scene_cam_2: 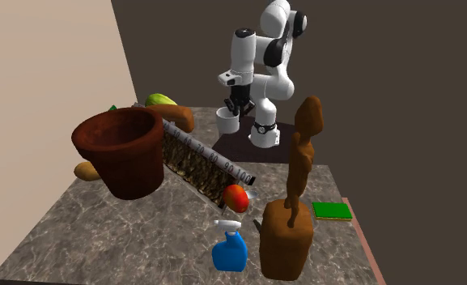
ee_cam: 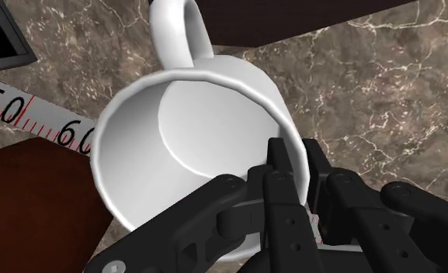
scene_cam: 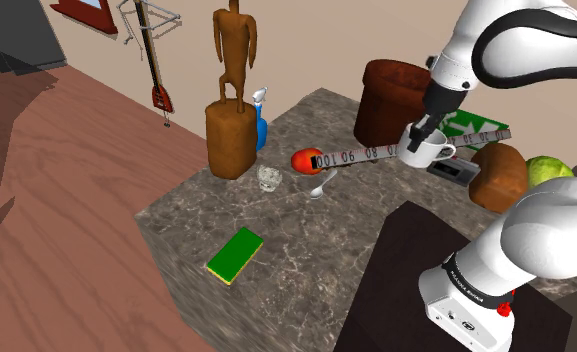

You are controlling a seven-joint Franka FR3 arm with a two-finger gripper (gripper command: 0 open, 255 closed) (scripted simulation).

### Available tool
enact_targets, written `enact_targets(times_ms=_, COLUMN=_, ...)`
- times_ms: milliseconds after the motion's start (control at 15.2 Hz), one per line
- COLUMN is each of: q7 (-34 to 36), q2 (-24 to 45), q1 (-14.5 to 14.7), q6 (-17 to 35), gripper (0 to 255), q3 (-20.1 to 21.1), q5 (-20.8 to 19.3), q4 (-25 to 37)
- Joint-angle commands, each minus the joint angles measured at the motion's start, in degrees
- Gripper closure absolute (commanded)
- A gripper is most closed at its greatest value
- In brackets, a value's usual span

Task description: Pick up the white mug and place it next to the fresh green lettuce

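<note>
The white mug (scene_cam: 425,151) hangs in the air above the marble table (scene_cam: 306,250), its handle pointing toward the shoulder view's right. My black gripper (scene_cam: 417,134) is shut on the mug's rim, one finger inside and one outside, as the wrist view shows on the white mug (ee_cam: 183,116) clasped by my gripper (ee_cam: 296,190). In the second exterior view the white mug (scene_cam_2: 227,120) hangs under my gripper (scene_cam_2: 233,104). The green lettuce (scene_cam: 549,170) lies at the shoulder view's right, behind a brown loaf (scene_cam: 499,176). The lettuce (scene_cam_2: 160,100) sits at the table's far end.
A large brown pot (scene_cam: 389,102), a tape measure (scene_cam: 396,151) with a red fruit at its end, a wooden figure (scene_cam: 233,90) on a block, a blue spray bottle (scene_cam_2: 229,247), a glass (scene_cam: 268,178) and a green sponge (scene_cam: 235,254) stand on the table. The dark stand (scene_cam: 406,280) lies below.
</note>
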Motion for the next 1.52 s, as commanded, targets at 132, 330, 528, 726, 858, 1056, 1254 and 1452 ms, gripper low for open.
enact_targets(times_ms=132, q7=-5.4, q2=-6.4, q1=-3.8, q6=-3.3, gripper=255, q3=-4.6, q5=-4.1, q4=-2.7)
enact_targets(times_ms=330, q7=-9.9, q2=-10.5, q1=-7.2, q6=-5.7, gripper=255, q3=-8.4, q5=-7.8, q4=-4.0)
enact_targets(times_ms=528, q7=-14.7, q2=-13.6, q1=-10.8, q6=-7.7, gripper=255, q3=-12.5, q5=-11.7, q4=-4.6)
enact_targets(times_ms=726, q7=-19.6, q2=-15.6, q1=-14.3, q6=-9.2, gripper=255, q3=-16.9, q5=-15.8, q4=-4.4)
enact_targets(times_ms=858, q7=-22.8, q2=-16.3, q1=-16.5, q6=-9.9, gripper=255, q3=-20.0, q5=-18.6, q4=-3.9)
enact_targets(times_ms=1056, q7=-27.6, q2=-16.5, q1=-19.4, q6=-10.4, gripper=255, q3=-24.6, q5=-22.7, q4=-2.5)
enact_targets(times_ms=1254, q7=-32.2, q2=-15.7, q1=-21.6, q6=-10.5, gripper=255, q3=-29.2, q5=-26.6, q4=-0.5)
enact_targets(times_ms=1452, q7=-36.6, q2=-14.3, q1=-22.9, q6=-10.2, gripper=255, q3=-33.9, q5=-30.2, q4=2.2)
